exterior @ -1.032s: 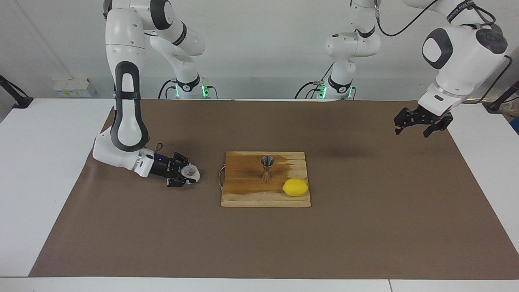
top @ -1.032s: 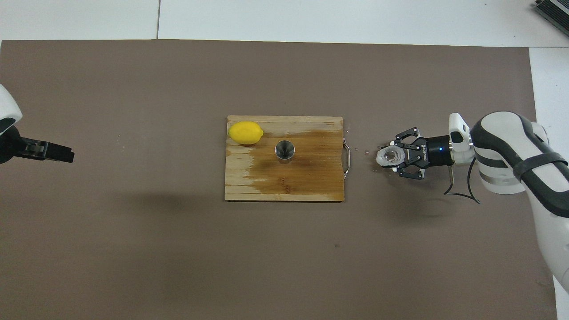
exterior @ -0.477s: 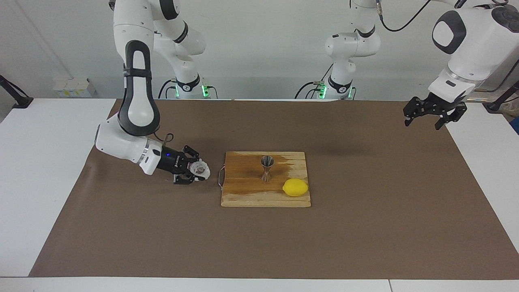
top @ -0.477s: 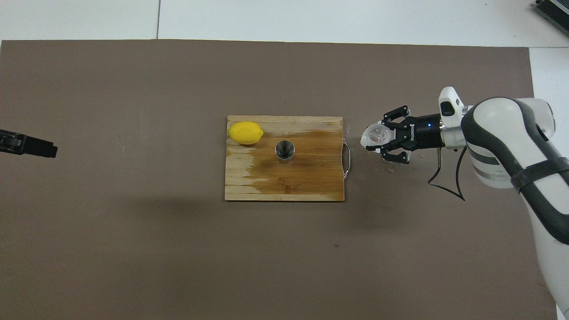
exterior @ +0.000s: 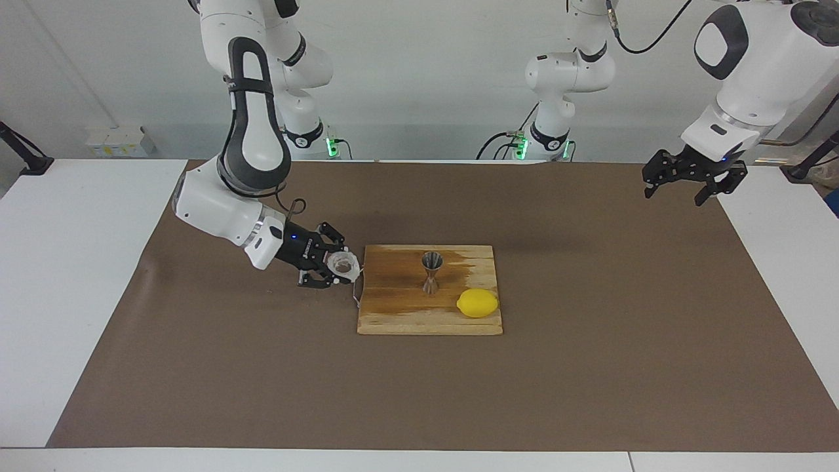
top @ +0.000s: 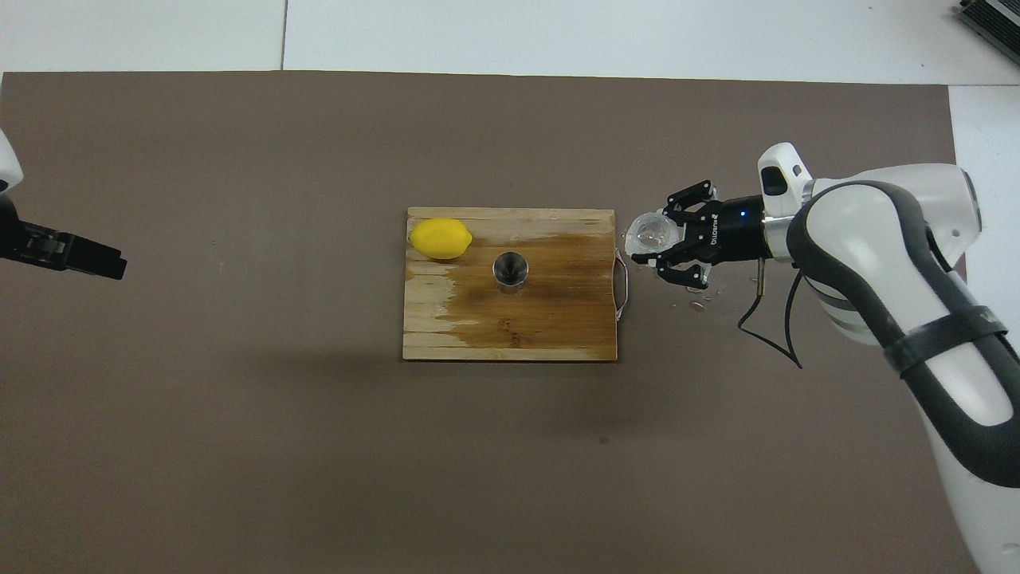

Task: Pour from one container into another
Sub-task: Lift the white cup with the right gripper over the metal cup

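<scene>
The right gripper (exterior: 333,267) pinches the cup (exterior: 342,264) between its jaws, over the board's (exterior: 400,318) handle edge; the left gripper (exterior: 683,182) hangs spread.

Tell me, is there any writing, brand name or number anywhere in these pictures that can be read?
Right gripper, overhead view: small white lettering on its black body, too small to read.
Left gripper: no writing shows.
Cutting board, lemon, steel measuring cup, plastic cup: no text.
</scene>
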`<state>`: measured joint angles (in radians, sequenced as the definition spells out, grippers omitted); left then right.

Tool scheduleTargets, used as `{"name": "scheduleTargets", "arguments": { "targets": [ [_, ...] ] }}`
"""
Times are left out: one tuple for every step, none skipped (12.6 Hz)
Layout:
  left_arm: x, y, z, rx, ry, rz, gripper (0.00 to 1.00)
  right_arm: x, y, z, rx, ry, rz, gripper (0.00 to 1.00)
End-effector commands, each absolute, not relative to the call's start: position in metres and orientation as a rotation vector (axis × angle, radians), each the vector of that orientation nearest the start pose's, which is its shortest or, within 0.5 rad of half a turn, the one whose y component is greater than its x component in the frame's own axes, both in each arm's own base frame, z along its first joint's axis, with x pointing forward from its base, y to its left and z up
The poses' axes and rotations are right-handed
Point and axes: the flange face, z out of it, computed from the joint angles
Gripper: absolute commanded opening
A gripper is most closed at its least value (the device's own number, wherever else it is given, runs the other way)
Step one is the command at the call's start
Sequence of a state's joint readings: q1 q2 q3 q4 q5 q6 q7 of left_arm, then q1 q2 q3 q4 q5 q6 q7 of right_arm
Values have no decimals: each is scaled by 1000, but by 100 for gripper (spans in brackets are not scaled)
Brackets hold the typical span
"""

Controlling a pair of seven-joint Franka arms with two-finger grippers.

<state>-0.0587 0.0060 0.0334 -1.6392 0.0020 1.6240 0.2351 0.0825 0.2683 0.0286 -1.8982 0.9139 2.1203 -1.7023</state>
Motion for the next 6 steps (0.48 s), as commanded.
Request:
{"name": "scheduleTargets", "arguments": {
  "targets": [
    [558, -24, 595, -3105, 384, 71, 100, 612, 132, 383, -2063, -1579, -644, 5],
    [557, -22, 594, -3105, 382, 74, 100, 611, 143, 384, -2067, -1587, -638, 5],
    [555, -19, 590, -3107, 377, 86, 100, 610, 152, 385, -2074, -1585, -640, 5],
    [554, -20, 592, -3107, 377, 81, 100, 609, 159, 385, -2082, -1603, -636, 5],
    [554, -21, 591, -3106, 379, 83, 100, 609, 168, 393, -2088, -1638, -628, 5],
    [554, -25, 591, -3105, 387, 78, 100, 609, 181, 404, -2100, -1677, -606, 5]
  ]
}}
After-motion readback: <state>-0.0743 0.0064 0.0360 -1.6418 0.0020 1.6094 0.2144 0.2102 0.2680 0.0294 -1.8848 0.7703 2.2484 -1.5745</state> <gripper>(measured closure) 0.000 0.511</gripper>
